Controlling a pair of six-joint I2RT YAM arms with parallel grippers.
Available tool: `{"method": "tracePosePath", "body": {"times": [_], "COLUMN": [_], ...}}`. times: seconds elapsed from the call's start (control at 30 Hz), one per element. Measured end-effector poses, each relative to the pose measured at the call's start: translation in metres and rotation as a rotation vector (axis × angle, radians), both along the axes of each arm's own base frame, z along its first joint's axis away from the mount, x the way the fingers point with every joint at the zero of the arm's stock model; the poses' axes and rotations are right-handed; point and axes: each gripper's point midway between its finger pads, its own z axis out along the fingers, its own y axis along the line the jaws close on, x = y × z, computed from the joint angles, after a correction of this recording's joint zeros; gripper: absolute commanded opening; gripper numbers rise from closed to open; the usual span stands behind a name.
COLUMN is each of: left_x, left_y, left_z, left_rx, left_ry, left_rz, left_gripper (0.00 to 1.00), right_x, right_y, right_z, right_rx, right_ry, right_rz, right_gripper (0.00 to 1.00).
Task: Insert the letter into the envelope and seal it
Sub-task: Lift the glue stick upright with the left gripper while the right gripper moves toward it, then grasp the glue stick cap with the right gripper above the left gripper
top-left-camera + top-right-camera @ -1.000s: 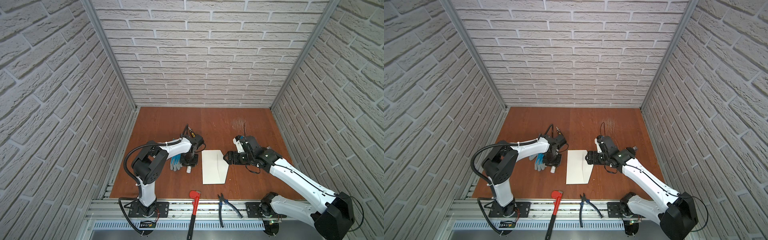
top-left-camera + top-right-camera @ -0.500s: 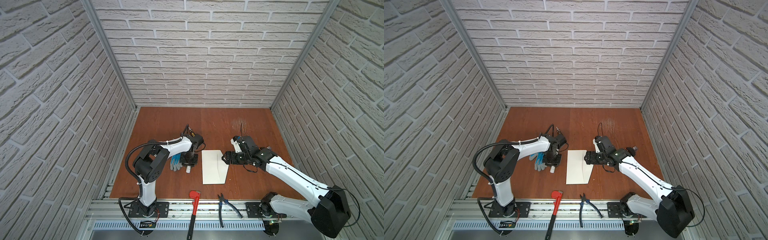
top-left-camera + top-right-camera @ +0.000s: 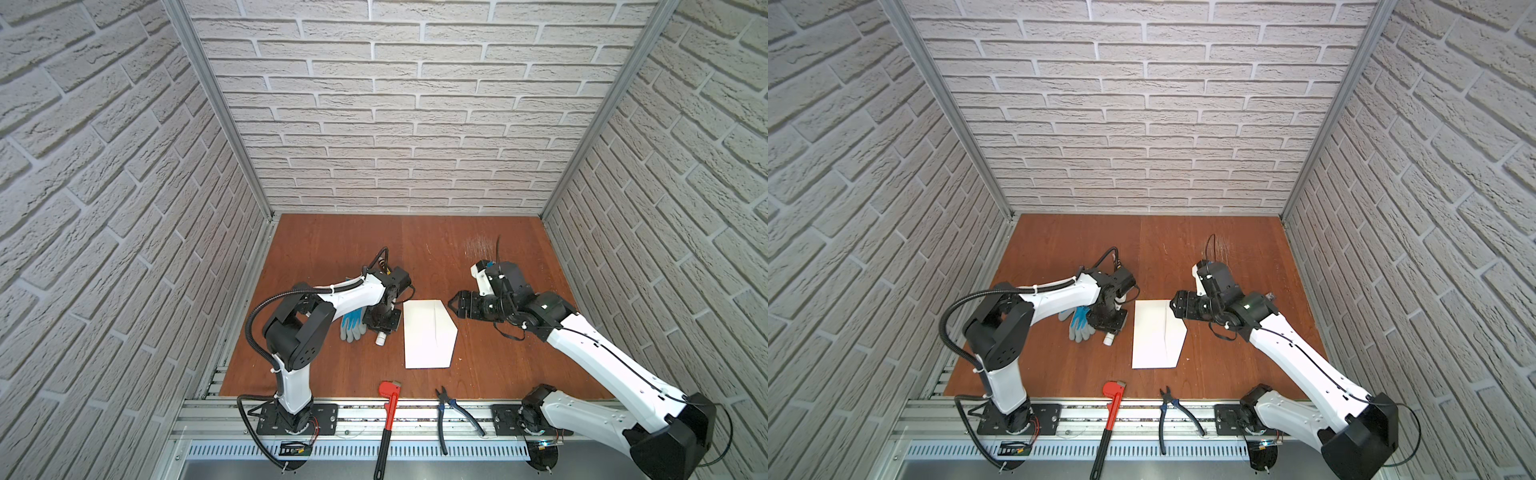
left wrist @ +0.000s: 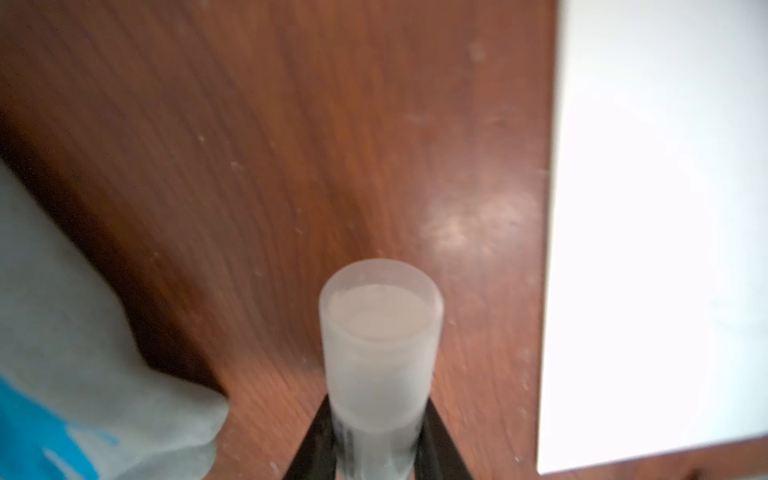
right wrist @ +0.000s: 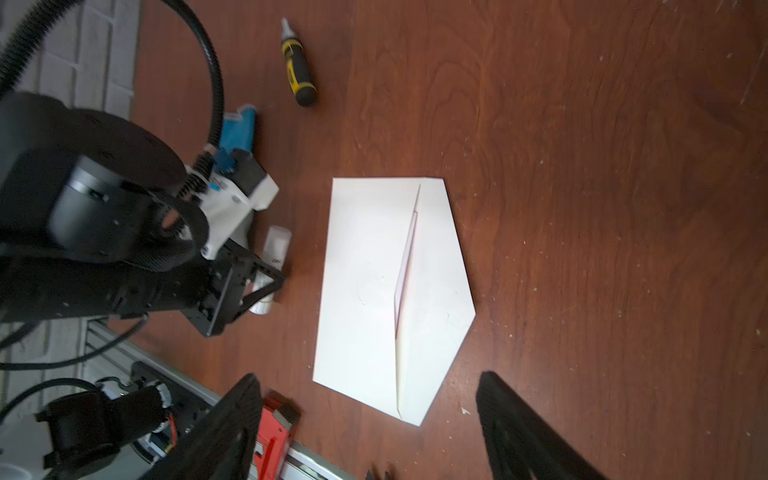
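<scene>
The cream-white envelope (image 3: 424,336) (image 3: 1152,336) (image 5: 365,282) lies flat mid-table, its pointed flap (image 5: 440,291) open toward the right arm. A thin pink-red sliver of the letter (image 5: 406,266) shows in the envelope's mouth; the rest is hidden inside. My left gripper (image 3: 381,328) (image 4: 380,436) is just left of the envelope, shut on a white glue stick (image 4: 380,332) (image 5: 276,245) (image 3: 380,339) low over the table. My right gripper (image 3: 453,309) (image 5: 368,376) hovers open by the flap's far corner, with nothing between its fingers.
A grey and blue glove (image 3: 353,326) (image 4: 62,332) lies right beside the left gripper. A red pipe wrench (image 3: 388,411) and blue-handled pliers (image 3: 453,409) lie at the table's front edge. A black and yellow screwdriver (image 5: 297,70) lies behind the left arm.
The right arm has shifted slightly right and back near the flap. The left gripper has stayed at the glue stick by the glove. The envelope has not moved.
</scene>
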Motion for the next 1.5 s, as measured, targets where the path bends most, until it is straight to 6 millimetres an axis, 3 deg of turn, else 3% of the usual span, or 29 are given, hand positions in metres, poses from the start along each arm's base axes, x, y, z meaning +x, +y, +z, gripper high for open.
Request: {"method": "tracePosePath", "body": {"times": [0.07, 0.2, 0.33, 0.43, 0.67, 0.9, 1.07, 1.23, 1.37, 1.5], "left_x": [0.002, 0.009, 0.006, 0.001, 0.001, 0.018, 0.035, 0.053, 0.062, 0.07], "left_y": [-0.01, -0.023, -0.02, -0.014, -0.015, -0.034, -0.056, -0.074, -0.083, -0.092], "left_z": [0.025, 0.103, 0.171, 0.193, 0.183, 0.19, 0.179, 0.153, 0.143, 0.15], "left_rx": [-0.072, -0.265, -0.43, -0.509, -0.559, -0.666, -0.714, -0.713, -0.724, -0.749], "left_ry": [-0.062, -0.262, -0.446, -0.535, -0.571, -0.641, -0.658, -0.628, -0.626, -0.651], "left_rz": [-0.042, -0.111, -0.151, -0.193, -0.258, -0.274, -0.297, -0.305, -0.299, -0.298], "left_gripper": [0.16, 0.15, 0.14, 0.15, 0.15, 0.15, 0.15, 0.14, 0.14, 0.13], "right_x": [0.006, 0.018, 0.027, 0.032, 0.035, 0.04, 0.042, 0.054, 0.069, 0.079], "right_y": [0.001, 0.002, 0.006, 0.021, 0.062, 0.077, 0.072, 0.055, 0.039, 0.038], "right_z": [0.027, 0.058, 0.067, 0.071, 0.07, 0.088, 0.097, 0.099, 0.088, 0.069], "right_rx": [0.039, 0.112, 0.152, 0.169, 0.181, 0.177, 0.134, 0.098, 0.098, 0.109], "right_ry": [-0.055, -0.137, -0.15, -0.15, -0.133, -0.158, -0.202, -0.213, -0.178, -0.116], "right_rz": [-0.029, -0.092, -0.139, -0.13, -0.058, -0.004, 0.046, 0.056, 0.04, 0.056], "right_gripper": [0.8, 0.78, 0.77, 0.77, 0.77, 0.78, 0.79, 0.79, 0.78, 0.78]}}
